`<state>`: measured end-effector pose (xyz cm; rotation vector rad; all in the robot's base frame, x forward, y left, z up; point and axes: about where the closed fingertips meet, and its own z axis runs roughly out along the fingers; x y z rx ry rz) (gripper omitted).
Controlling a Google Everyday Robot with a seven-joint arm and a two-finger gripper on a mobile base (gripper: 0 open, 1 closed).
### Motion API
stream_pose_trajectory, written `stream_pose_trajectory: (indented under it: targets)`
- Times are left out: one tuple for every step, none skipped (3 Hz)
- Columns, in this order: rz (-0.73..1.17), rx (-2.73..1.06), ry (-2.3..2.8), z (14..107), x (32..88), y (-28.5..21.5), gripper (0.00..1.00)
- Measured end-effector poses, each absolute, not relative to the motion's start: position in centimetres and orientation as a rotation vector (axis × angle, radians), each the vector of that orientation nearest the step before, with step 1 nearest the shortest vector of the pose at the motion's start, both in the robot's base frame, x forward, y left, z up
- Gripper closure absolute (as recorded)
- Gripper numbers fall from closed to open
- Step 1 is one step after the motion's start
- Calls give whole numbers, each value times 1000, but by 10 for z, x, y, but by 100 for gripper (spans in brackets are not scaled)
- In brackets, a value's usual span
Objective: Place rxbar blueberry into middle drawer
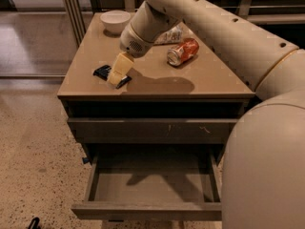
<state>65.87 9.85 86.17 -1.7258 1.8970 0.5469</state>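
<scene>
At the front-left of the surface (205, 87), the end effector (116, 79) sits low over the rxbar blueberry (101, 71), covering its middle. The bar lies flat there, and I can't tell whether the end effector is apart or clamped. Below, the middle drawer (145, 210) stands pulled open.

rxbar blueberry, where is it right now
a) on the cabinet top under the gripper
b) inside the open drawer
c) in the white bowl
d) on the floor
A: the rxbar blueberry lies flat near the front left of the cabinet top, with the gripper down on it, and it is not in the open middle drawer below.
</scene>
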Motion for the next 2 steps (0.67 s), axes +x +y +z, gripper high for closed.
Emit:
stream_pose_trajectory:
  targets:
    - [586, -1771, 1900, 850, 659, 109, 0]
    - [593, -1779, 1901, 847, 659, 110, 0]
